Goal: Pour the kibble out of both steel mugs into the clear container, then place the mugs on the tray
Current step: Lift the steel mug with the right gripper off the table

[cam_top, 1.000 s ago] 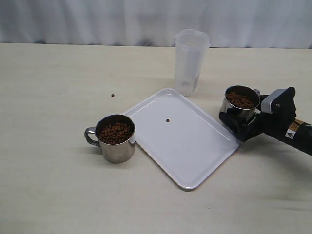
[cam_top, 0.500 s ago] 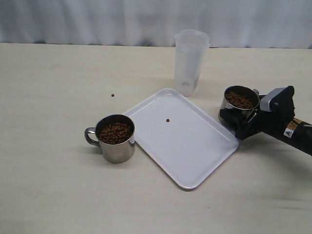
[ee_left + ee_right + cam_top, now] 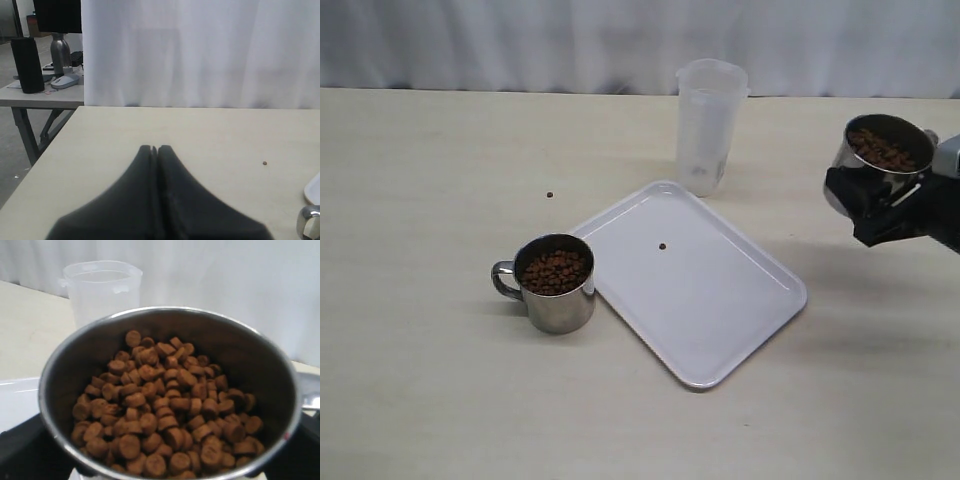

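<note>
My right gripper [image 3: 873, 196] is shut on a steel mug [image 3: 883, 152] and holds it upright in the air, right of the tray [image 3: 750, 300]. That mug [image 3: 170, 330] is full of kibble [image 3: 165, 410]. The clear container [image 3: 710, 125] stands behind the tray, left of the held mug, and looks nearly empty; it also shows in the right wrist view as the clear container [image 3: 102, 290] beyond the mug. A second steel mug [image 3: 555, 285], with kibble [image 3: 556, 271] inside, stands at the tray's left edge. My left gripper [image 3: 154, 148] is shut and empty, out of the exterior view.
One stray pellet [image 3: 662, 246] lies on the tray and another pellet [image 3: 549, 195] on the table to its left. A white curtain hangs behind the table. In the left wrist view the table's edge [image 3: 50, 150] drops off toward another desk [image 3: 40, 95].
My right gripper has lifted its mug off the table and carried it up and to the right, away from the tray's corner. The other mug, tray and container have stayed put.
</note>
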You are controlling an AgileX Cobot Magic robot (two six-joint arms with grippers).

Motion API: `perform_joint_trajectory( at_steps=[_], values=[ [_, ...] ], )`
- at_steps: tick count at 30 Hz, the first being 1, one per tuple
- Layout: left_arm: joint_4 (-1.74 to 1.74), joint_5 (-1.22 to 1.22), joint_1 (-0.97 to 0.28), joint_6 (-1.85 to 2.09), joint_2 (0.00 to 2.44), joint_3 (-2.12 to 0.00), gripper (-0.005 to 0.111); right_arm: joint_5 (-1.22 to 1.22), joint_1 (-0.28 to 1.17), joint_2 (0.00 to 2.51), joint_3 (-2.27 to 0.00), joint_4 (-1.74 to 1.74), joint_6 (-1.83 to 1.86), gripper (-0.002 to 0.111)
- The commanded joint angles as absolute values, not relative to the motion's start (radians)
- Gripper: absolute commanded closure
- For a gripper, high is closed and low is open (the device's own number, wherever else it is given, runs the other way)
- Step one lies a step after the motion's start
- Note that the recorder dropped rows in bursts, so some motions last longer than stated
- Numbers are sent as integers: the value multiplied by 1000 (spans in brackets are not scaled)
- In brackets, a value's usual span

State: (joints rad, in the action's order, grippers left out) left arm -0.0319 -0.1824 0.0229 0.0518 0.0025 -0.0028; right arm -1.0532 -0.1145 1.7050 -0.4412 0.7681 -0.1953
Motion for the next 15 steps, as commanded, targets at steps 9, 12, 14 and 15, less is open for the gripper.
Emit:
perform_joint_trajectory(
  at_steps=[9,12,14,15],
  values=[
    [-37,-175,17,50,0,0,107,-830,50,1541,-434,663,-195,104],
    [-37,-175,17,50,0,0,107,-805,50,1541,-434,664,-188,104],
    [-37,-175,17,50,0,0,107,-774,50,1541,-434,662,-188,104],
    [-37,-175,17,50,0,0,107,-772,50,1541,-434,658,-188,104]
  ],
)
